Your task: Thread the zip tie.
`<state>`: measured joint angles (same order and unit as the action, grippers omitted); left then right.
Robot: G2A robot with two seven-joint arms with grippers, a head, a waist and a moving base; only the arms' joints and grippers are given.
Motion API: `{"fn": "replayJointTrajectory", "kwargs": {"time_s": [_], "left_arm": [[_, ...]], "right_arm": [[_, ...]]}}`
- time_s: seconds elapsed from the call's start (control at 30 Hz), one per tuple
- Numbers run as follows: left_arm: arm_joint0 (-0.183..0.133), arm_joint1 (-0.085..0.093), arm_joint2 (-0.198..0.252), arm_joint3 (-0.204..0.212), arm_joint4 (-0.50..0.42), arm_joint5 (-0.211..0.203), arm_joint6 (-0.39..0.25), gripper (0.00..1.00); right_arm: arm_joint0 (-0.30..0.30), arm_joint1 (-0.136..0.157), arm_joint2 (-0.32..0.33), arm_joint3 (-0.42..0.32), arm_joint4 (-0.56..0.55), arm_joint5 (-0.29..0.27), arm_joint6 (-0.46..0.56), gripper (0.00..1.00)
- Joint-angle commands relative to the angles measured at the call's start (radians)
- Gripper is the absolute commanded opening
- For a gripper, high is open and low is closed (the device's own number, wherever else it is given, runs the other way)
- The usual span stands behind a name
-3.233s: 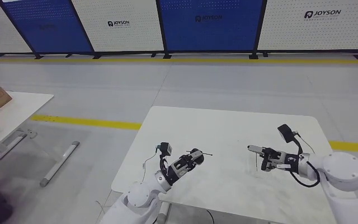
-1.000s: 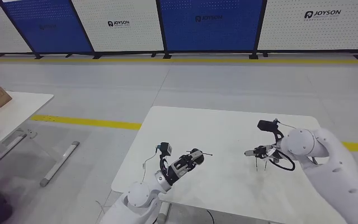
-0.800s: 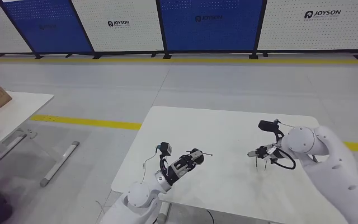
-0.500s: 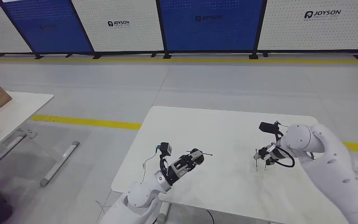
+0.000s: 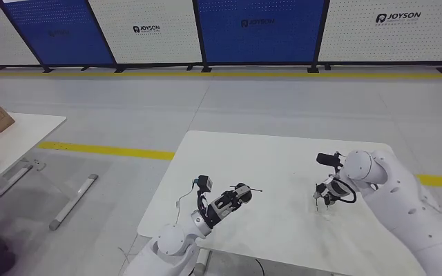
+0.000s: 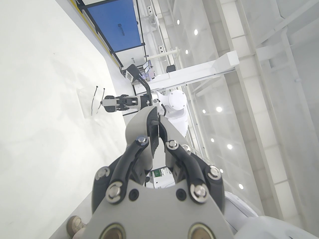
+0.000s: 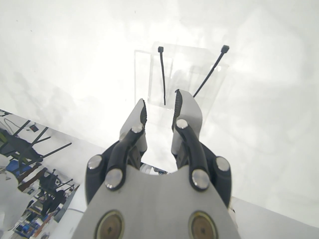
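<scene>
Two black zip ties [image 7: 162, 73] [image 7: 211, 69] lie on a clear acrylic stand [image 7: 142, 75] on the white table [image 5: 276, 159], near its right side. My right gripper [image 7: 160, 101] hovers open just above them, and the tail of one tie ends between its fingertips. From above, this gripper [image 5: 321, 195] points down at the ties [image 5: 317, 201]. My left gripper [image 5: 242, 191] is held above the table's front left part, shut on a thin black zip tie [image 5: 255, 188] that sticks out toward the right. In the left wrist view its fingers [image 6: 152, 125] are pressed together.
The left wrist view shows the right gripper [image 6: 109, 103] farther off, beside the two ties [image 6: 94, 98]. A second white table [image 5: 21, 134] stands at the far left. Blue and white panels [image 5: 255, 31] line the back.
The right arm has swung its wrist round and lowered its gripper from pointing leftward to pointing down over the ties on the stand. The left arm has kept still.
</scene>
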<state>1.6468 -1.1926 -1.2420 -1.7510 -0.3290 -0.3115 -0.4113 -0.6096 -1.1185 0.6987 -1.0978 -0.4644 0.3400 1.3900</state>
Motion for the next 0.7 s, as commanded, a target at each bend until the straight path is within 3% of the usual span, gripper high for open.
{"fn": "replayJointTrajectory", "kwargs": {"time_s": [0.0, 0.67], "left_arm": [[0.0, 0.0, 0.0, 0.0, 0.0, 0.0, 0.0, 0.0], [0.0, 0.0, 0.0, 0.0, 0.0, 0.0, 0.0, 0.0]], "right_arm": [[0.007, -0.01, -0.009, 0.017, 0.0, 0.0, 0.0, 0.23], [0.045, -0.088, -0.052, 0.165, -0.021, 0.0, -0.02, 0.19]]}}
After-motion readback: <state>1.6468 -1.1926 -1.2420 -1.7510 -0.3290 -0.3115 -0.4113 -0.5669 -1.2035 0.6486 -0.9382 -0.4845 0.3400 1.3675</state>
